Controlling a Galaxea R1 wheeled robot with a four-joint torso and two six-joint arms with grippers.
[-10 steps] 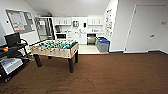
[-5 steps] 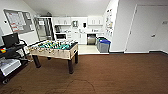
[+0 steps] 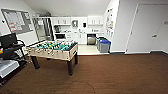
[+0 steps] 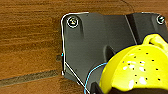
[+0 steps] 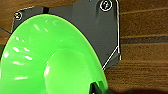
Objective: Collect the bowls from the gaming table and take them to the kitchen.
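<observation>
Left pincer: you see the yellow bowl (image 4: 136, 67) close at it; grip cannot be told.
Right pincer: green bowl (image 5: 50, 57) close; grip unclear.
Middle: foosball table (image 3: 53, 50) on brown floor (image 3: 112, 75).
Far: kitchen (image 3: 80, 32).

Glossy translucent yellow plastic on the yellow bowl (image 4: 136, 71), speckled with small dark dots and bright highlights, lower right of the left wrist view. Smooth, shiny green plastic on the green bowl (image 5: 50, 60), streaked with white reflections. Matt dark plate behind each, with bright metal screws. Brown wood-grain floor (image 3: 112, 72) with a dull sheen. Pale wood sides on the foosball table (image 3: 53, 51). Steel front on the dishwasher (image 3: 91, 39) among flat white cabinets (image 3: 82, 37).
</observation>
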